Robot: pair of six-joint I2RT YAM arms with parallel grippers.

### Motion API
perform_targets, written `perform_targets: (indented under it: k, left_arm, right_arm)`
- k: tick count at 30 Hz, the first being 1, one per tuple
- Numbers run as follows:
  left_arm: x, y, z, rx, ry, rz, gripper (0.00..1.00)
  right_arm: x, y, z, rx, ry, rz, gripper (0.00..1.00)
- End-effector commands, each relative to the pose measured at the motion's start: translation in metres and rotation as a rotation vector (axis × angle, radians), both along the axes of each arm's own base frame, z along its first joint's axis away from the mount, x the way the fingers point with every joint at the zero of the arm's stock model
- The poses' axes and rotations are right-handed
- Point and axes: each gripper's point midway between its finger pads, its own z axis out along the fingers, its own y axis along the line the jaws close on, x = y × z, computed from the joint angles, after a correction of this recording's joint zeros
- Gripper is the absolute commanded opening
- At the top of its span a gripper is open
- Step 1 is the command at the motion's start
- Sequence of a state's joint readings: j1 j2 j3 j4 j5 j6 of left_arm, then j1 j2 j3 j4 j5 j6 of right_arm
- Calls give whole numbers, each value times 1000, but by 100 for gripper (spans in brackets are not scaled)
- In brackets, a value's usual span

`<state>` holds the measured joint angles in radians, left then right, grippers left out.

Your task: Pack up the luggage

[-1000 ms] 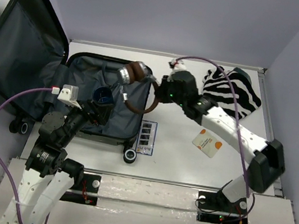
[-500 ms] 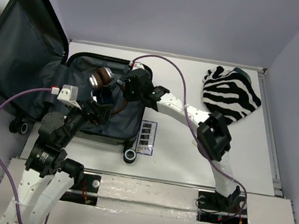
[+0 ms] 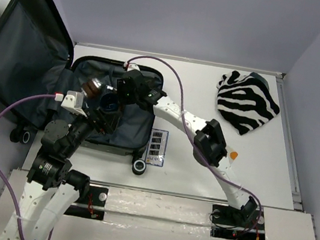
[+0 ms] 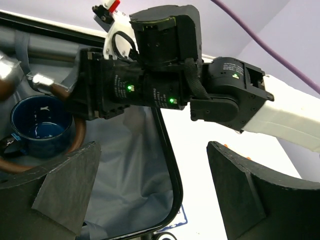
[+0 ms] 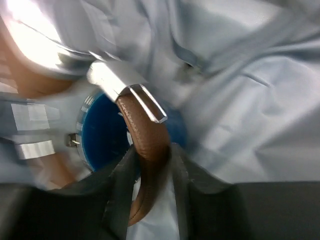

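Fingers of right gripper (image 5: 150, 192) pinch a brown headband (image 5: 146, 132) inside the luggage (image 3: 138, 130) rim — left gripper (image 4: 155, 192) spread wide.

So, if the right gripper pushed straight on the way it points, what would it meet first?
The right gripper, gripping headphones, would probably meet the blue cup in the suitcase; the blur leaves depth unsure.

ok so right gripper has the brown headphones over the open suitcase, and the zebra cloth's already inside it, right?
No: the zebra cloth lies on the table, right of the luggage, not inside it, as the top external view shows. The right gripper does hold the brown headphones over the open luggage.
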<state>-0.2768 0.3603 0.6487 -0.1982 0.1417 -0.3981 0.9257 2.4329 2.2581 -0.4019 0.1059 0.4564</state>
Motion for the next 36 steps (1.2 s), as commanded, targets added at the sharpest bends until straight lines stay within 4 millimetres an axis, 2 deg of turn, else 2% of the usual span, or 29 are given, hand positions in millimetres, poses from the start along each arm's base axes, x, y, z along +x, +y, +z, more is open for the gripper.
perform_targets:
  k: [1,2,4,5,9,10,11,12,13,14,15,16,17,18,19,20,21,23,24,25,26,27,28,29,32,34,36]
  left_arm:
    - [0,3,22,-5,-87,9,99]
    - [0,3,22,-5,-87,9,99]
    - [0,3,22,-4,-86,9,99]
    - [0,3,22,-3,-86,9,99]
    - [0,3,21,-4,-84,11,99]
    - [0,3,22,-4,-85,11,99]
    - [0,3,21,-4,-84,11,99]
    - [0,3,21,-4,-84,9,99]
    - [0,3,22,-4,-87,9,99]
    - [0,3,22,-4,-86,9,99]
    - [0,3,22,-4,-86,7,99]
    - [-1,2,22,-4,-87,6,99]
    - [-1,3,23,-3,-89,8,99]
    - [-1,3,23,-4,-91,8,99]
    - [-1,3,23,-5,-90,6,99]
    - [-1,3,23,-4,-92,6,99]
    - [-2,2,24,-5,-95,3,99]
    - [-2,2,24,-5,-95,3,99]
    - [-1,3,24,-5,-95,4,99]
    - [-1,2,24,-5,-94,3,99]
    - [-1,2,23,-4,-91,4,99]
    - [0,2,22,-3,-88,3,99]
    - [0,2,22,-3,-88,1,99]
    - [0,1,21,-2,-83,0,99]
    - [1,0,20,-2,-78,-3,99]
    - [2,0,20,-2,-77,-3,99]
    - [2,0,19,-1,-74,-5,99]
  right_arm:
    - [-8,33,43,149,-6,71,48]
    - [-9,37,42,160,4,84,56]
    - [-14,45,62,214,-1,130,64]
    - [-16,47,67,227,-4,143,72]
    - [-22,37,96,242,-52,160,75]
    - [-26,27,129,267,-94,151,75]
    - [-29,18,117,228,-98,151,75]
    - [-29,8,123,216,-123,129,75]
    - [-39,-11,135,203,-151,131,73]
    - [-40,-26,140,183,-177,98,71]
    - [-49,-54,146,168,-203,56,70]
    - [-54,-69,145,148,-223,43,64]
    - [-57,-80,179,194,-270,20,64]
    - [-66,-100,134,104,-222,6,59]
    - [-68,-121,124,65,-222,-52,54]
    - [-79,-142,133,82,-228,-84,47]
    - [-85,-173,82,-27,-169,-136,46]
    - [-101,-198,51,-66,-101,-186,49]
    - [-116,-216,26,-108,-55,-189,55]
    - [-126,-225,12,-132,-17,-192,62]
    - [-133,-230,2,-131,22,-199,72]
    - [-140,-235,-8,-141,50,-199,78]
    - [-150,-243,-24,-163,84,-195,80]
    - [-154,-246,-31,-174,102,-199,86]
    - [-161,-248,-50,-203,149,-182,93]
    - [-171,-236,-54,-217,148,-127,94]
    - [-171,-225,-59,-242,138,-95,94]
